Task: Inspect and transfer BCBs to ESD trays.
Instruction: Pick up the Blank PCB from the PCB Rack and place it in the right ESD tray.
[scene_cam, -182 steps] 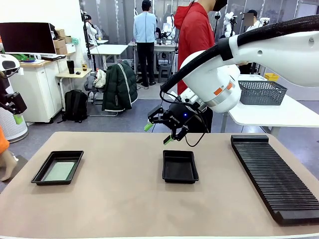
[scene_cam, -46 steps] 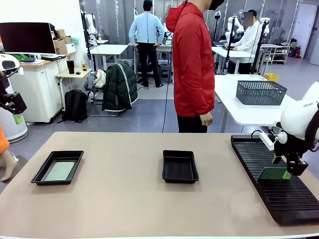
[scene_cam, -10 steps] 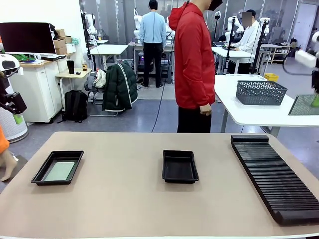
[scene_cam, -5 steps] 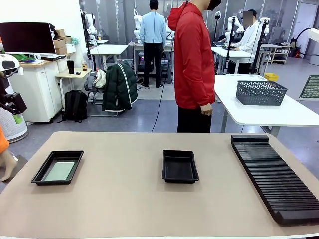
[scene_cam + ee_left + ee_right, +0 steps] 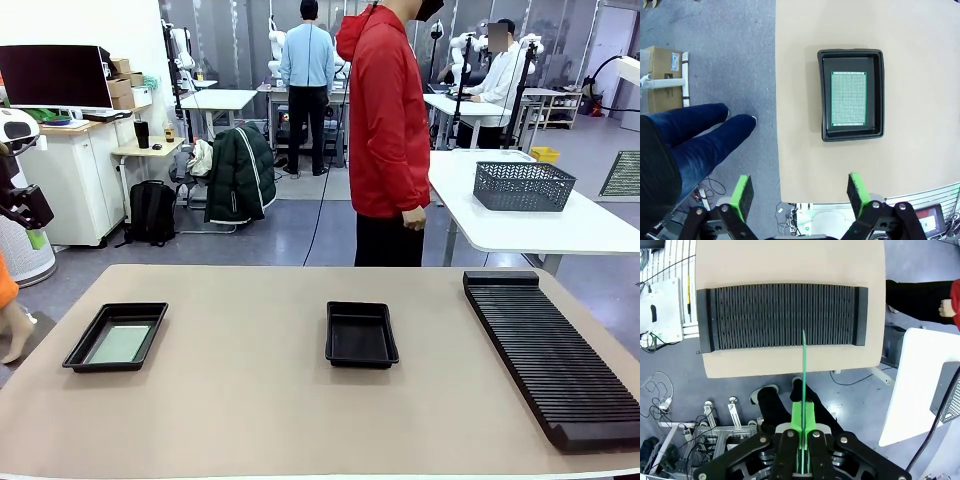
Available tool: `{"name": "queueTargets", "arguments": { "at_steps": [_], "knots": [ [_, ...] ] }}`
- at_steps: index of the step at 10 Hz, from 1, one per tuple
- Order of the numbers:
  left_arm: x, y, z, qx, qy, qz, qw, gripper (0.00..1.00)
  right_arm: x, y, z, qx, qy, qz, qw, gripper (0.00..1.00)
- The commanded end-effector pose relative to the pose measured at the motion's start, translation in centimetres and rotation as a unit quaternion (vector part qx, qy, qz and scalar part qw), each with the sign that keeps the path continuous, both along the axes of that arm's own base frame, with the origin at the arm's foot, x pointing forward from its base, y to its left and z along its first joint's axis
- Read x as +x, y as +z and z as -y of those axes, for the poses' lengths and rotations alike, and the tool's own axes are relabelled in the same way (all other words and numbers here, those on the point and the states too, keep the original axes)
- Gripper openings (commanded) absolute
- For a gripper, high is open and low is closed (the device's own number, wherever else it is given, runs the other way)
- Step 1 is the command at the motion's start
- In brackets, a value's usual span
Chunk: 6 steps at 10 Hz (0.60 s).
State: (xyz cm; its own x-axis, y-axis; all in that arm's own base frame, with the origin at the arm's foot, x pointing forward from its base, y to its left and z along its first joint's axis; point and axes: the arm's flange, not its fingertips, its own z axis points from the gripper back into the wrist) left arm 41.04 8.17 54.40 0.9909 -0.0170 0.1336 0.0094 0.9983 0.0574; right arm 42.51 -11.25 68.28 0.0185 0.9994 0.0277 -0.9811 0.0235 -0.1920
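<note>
The tan table (image 5: 250, 410) spans the front view, and a person in a red jacket (image 5: 385, 110) stands at its far edge. A long black slotted rack (image 5: 550, 360) lies along the table's right side. The left ESD tray (image 5: 874, 100) sits near the table's left end with one BCB (image 5: 848, 98) lying flat on its floor; the middle ESD tray (image 5: 361, 340), well apart from it, shows a bare floor. The left gripper (image 5: 800, 194) hangs high above the left ESD tray, its green pads spread wide with nothing between them. The right gripper (image 5: 803, 415) is clamped tight on a second BCB (image 5: 803, 365), seen edge-on, held in the air high over the rack
</note>
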Motion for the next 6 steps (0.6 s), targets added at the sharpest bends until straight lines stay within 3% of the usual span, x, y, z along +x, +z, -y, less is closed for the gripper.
{"name": "queueTargets", "arguments": {
  "at_steps": [1, 6],
  "knots": [
    [-0.12, -0.06, 0.06, 0.000, 0.001, 0.002, 1.000, 1.00, -0.50, -0.29, -0.04, 0.002, -0.002, -0.002, 1.000, 0.00],
    [-0.12, -0.06, 0.06, 0.000, 0.001, 0.002, 1.000, 1.00, -0.50, -0.29, -0.04, 0.002, -0.002, -0.002, 1.000, 0.00]
  ]
}}
